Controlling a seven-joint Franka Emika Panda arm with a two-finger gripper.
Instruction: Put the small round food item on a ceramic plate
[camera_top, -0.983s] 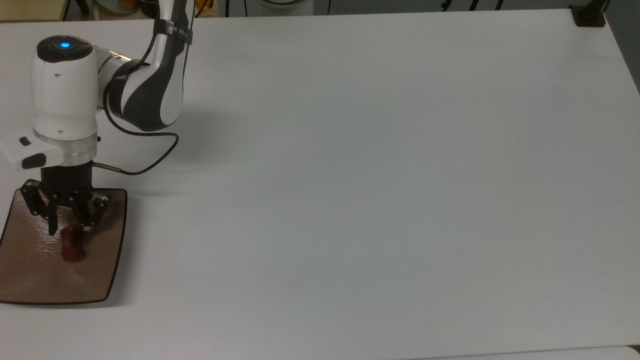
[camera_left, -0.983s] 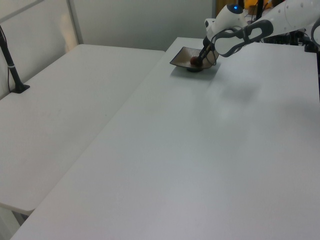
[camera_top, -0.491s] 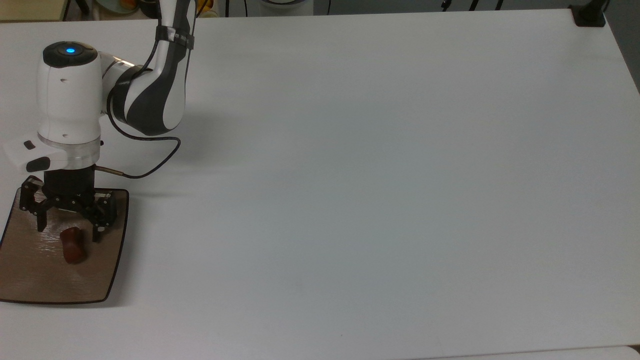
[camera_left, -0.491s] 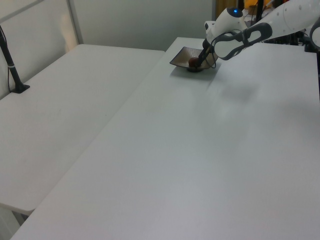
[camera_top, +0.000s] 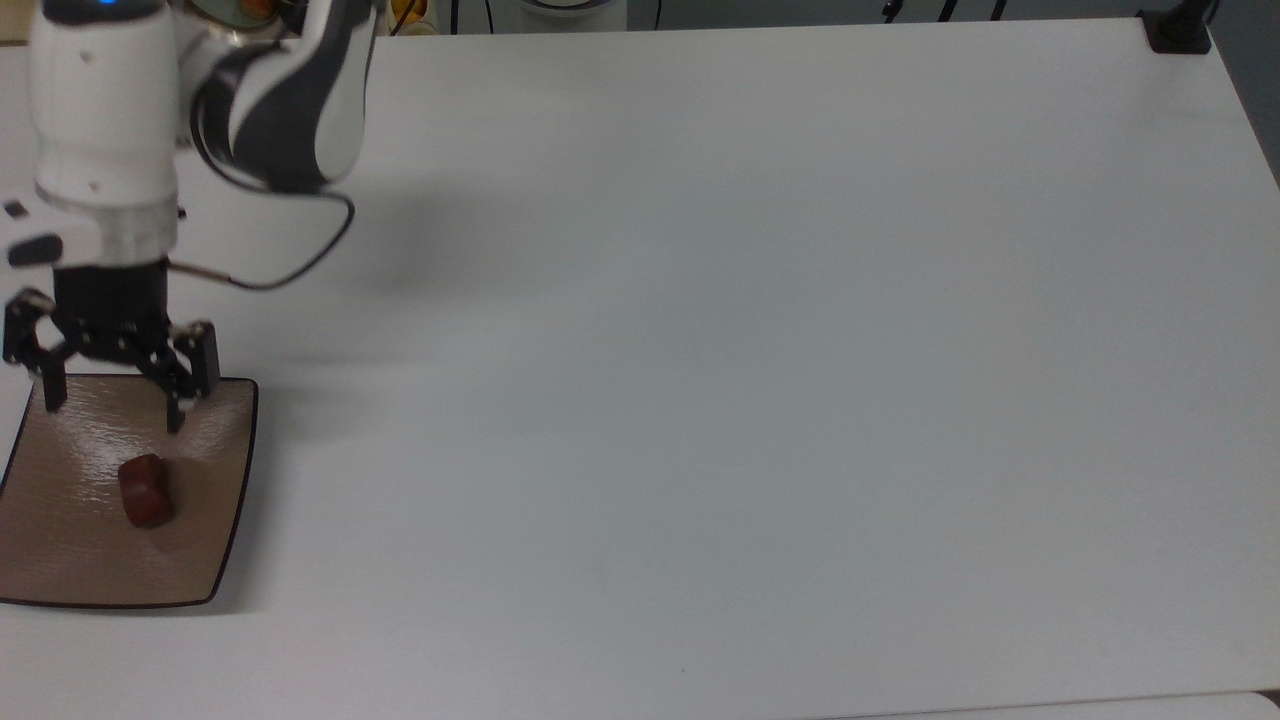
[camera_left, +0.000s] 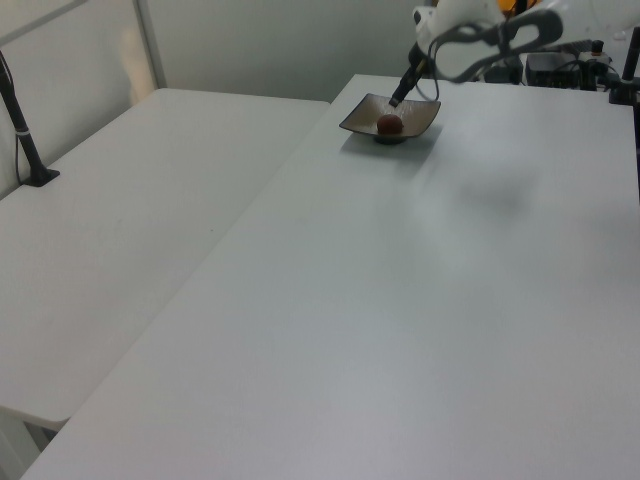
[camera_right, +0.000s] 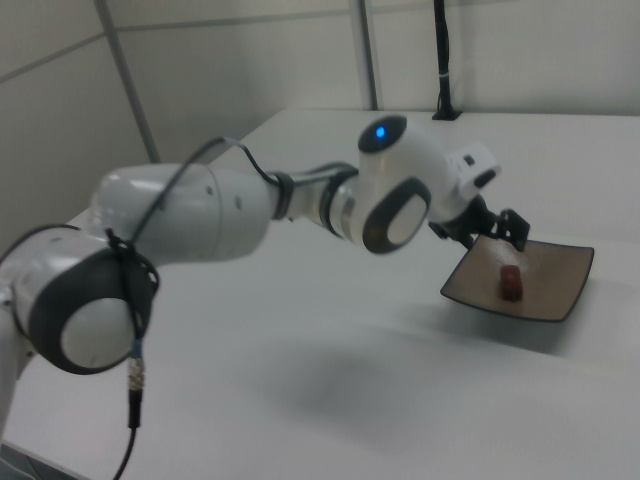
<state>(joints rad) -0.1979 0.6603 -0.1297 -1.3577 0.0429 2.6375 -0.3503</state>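
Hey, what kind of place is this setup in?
Probably a robotics lab: a robot arm's gripper hangs over a ceramic plate holding a small food item, on a bare white table with plain panelled walls.

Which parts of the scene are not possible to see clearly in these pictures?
- Ceramic plate: its left side is cut off by the top view's left edge.
- Gripper: in the right view it is slightly blurred.
- Small round food item: too small in the left view to show its shape.

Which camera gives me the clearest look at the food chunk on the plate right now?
The top view: the small round food item lies unobstructed on the ceramic plate, apart from the open gripper. The left view shows it tiny and distant; the right view shows it side-on.
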